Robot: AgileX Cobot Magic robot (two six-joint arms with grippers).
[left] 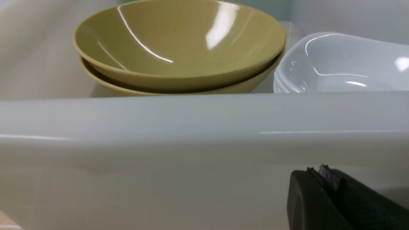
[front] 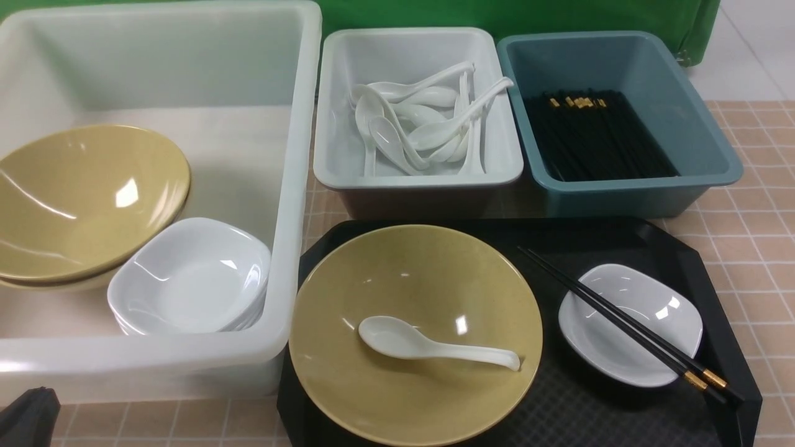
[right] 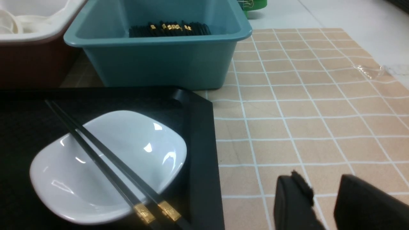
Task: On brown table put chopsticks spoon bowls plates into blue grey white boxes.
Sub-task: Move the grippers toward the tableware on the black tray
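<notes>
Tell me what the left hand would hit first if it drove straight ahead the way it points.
Most likely the near wall of the white box, which fills the wrist view ahead of the shut left hand. The stacked yellow bowls and white plates sit behind that wall.

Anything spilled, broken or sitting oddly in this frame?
Nothing spilled or damaged. On the black tray, a spoon lies in the yellow bowl and chopsticks rest across the white plate, all unsorted. Spoons in the grey box lie jumbled.
</notes>
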